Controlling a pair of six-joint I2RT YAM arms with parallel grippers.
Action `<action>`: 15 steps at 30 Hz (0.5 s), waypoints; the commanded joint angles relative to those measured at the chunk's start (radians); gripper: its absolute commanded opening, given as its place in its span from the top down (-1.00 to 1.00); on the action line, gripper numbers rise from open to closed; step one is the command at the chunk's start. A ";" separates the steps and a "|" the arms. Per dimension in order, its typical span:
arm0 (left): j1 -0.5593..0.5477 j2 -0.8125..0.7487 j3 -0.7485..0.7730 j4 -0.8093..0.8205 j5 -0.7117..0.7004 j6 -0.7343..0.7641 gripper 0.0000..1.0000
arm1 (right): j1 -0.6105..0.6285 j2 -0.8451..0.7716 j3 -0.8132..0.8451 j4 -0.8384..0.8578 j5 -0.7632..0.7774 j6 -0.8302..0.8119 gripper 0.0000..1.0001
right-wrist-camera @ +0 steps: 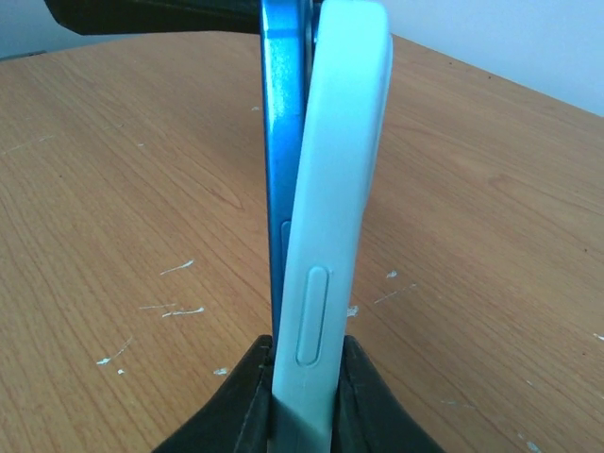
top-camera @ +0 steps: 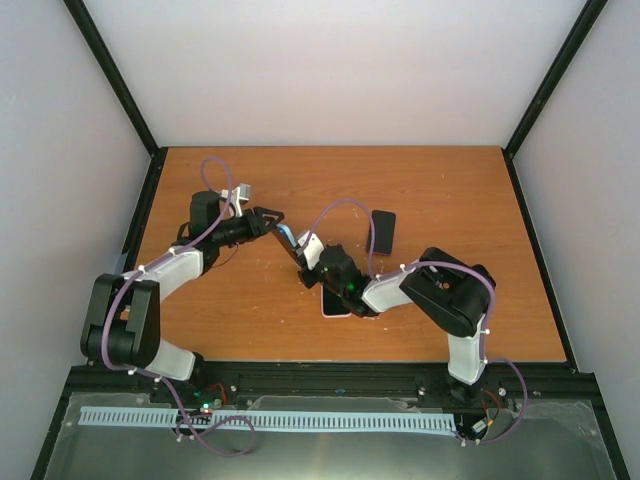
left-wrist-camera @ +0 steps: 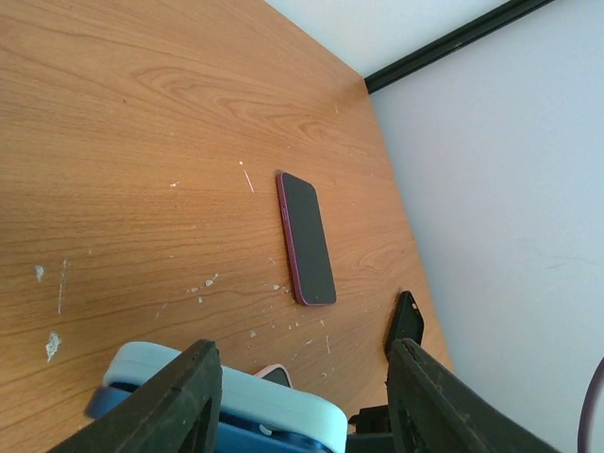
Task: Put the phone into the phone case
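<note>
My right gripper [top-camera: 308, 260] [right-wrist-camera: 304, 351] is shut on a blue phone [right-wrist-camera: 283, 142] and a pale blue phone case [right-wrist-camera: 344, 142]. It holds them edge-on and upright above the table, pressed side by side. The phone's top end [top-camera: 286, 238] points toward my left gripper [top-camera: 267, 220] [left-wrist-camera: 302, 357], which is open. In the left wrist view, the case [left-wrist-camera: 236, 392] and phone [left-wrist-camera: 179, 427] lie between its fingers, close to the left finger [left-wrist-camera: 175, 401]. A dark part of the left gripper [right-wrist-camera: 142, 14] shows above the phone's end in the right wrist view.
A dark phone with a maroon edge [top-camera: 383, 231] [left-wrist-camera: 307, 238] lies flat on the wooden table [top-camera: 450, 190]. A pink-rimmed phone [top-camera: 335, 302] [left-wrist-camera: 274, 375] lies under the right arm. A black part of the right arm shows beyond it.
</note>
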 commanded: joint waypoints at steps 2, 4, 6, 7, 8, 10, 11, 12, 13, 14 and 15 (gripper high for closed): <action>-0.017 0.009 0.071 -0.104 -0.053 0.025 -0.08 | 0.009 0.015 -0.021 0.025 0.014 0.032 0.77; -0.017 -0.004 0.135 -0.216 -0.132 0.084 -0.14 | 0.009 0.002 -0.012 -0.013 -0.011 0.066 0.78; -0.017 -0.019 0.197 -0.336 -0.233 0.140 -0.22 | 0.010 -0.025 0.008 -0.091 -0.066 0.106 0.78; -0.017 -0.026 0.222 -0.397 -0.285 0.164 -0.25 | 0.011 -0.039 0.011 -0.118 -0.089 0.125 0.78; -0.016 -0.038 0.239 -0.436 -0.321 0.183 -0.28 | 0.013 -0.054 0.007 -0.130 -0.096 0.142 0.78; -0.015 -0.055 0.253 -0.487 -0.366 0.212 -0.32 | 0.019 -0.077 -0.017 -0.120 -0.062 0.171 0.80; -0.014 -0.061 0.249 -0.485 -0.368 0.218 -0.32 | 0.019 -0.082 -0.034 -0.089 -0.066 0.176 0.80; -0.013 -0.063 0.245 -0.479 -0.360 0.220 -0.30 | 0.021 -0.082 -0.052 -0.050 -0.069 0.175 0.80; -0.013 -0.059 0.244 -0.473 -0.342 0.216 -0.24 | 0.023 -0.076 -0.065 -0.012 -0.066 0.167 0.80; -0.013 -0.052 0.243 -0.468 -0.314 0.207 -0.19 | 0.025 -0.070 -0.070 0.011 -0.054 0.160 0.80; -0.012 -0.044 0.243 -0.460 -0.276 0.194 -0.15 | 0.027 -0.061 -0.070 0.019 -0.038 0.153 0.80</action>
